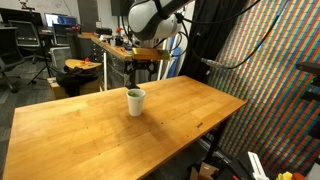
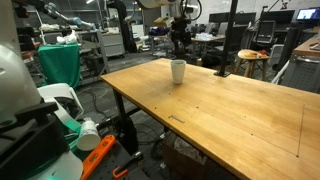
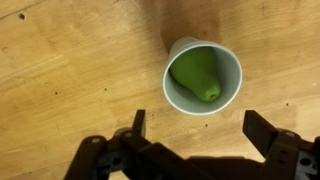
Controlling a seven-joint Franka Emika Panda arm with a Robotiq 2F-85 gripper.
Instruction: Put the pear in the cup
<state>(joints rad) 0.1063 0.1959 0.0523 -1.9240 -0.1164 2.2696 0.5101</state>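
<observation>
The white cup [image 3: 228,60] stands upright on the wooden table [image 3: 70,80]. The yellow-green pear [image 3: 197,75] lies inside it, seen from above in the wrist view. In both exterior views the cup [image 1: 135,102] [image 2: 178,71] stands on the table with a bit of green showing at its rim. My gripper [image 3: 195,128] is open and empty, its two fingers spread wide above the table, just beside the cup. In an exterior view the gripper [image 1: 146,62] hangs above the cup; in an exterior view it [image 2: 180,40] is dark and small behind the cup.
The table's edges [image 1: 225,118] [image 2: 150,115] drop off well away from the cup. A colourful patterned wall [image 1: 285,70] stands beside the table. Workbenches, chairs and lab clutter [image 2: 60,50] lie beyond it.
</observation>
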